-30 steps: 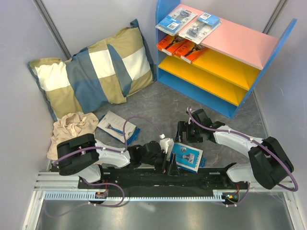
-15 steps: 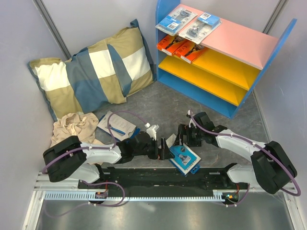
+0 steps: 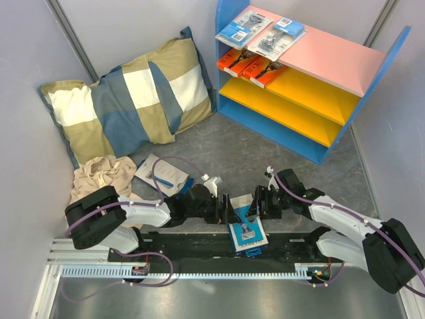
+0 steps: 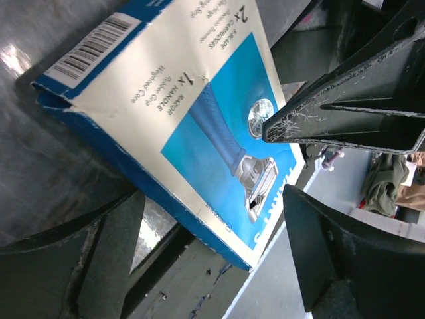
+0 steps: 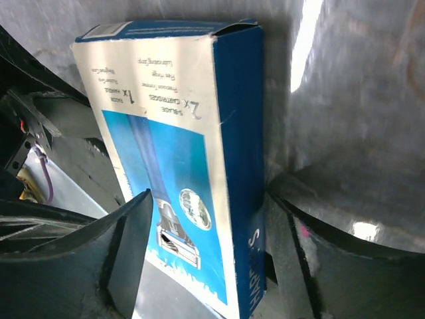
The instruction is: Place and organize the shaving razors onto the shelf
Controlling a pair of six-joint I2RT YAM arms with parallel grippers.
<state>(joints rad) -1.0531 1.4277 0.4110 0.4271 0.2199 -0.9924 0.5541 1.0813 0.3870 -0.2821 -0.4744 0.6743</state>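
Note:
A blue and white razor box [image 3: 247, 234] stands tilted on the floor and over the black base rail, between my two grippers. My right gripper [image 3: 256, 206] straddles it with its jaws open. In the right wrist view the box [image 5: 172, 133] fills the gap of the gripper [image 5: 209, 196], the right finger against its blue side. My left gripper [image 3: 226, 211] is open just left of it. A lower corner of the box [image 4: 199, 100] hangs above this gripper's [image 4: 209, 199] gap. The shelf [image 3: 372, 86] holds two blister packs [image 3: 242, 26] on top and orange boxes [image 3: 249, 66] below.
A second blue and white razor box [image 3: 163, 174] lies on the floor at the left. Behind it is a striped pillow [image 3: 129, 100], and left of it a beige cloth [image 3: 99, 179]. Grey walls close in the left and right sides.
The razor box has turned and slid toward the base rail. My right gripper followed it and narrowed around it. My left gripper stayed open beside it.

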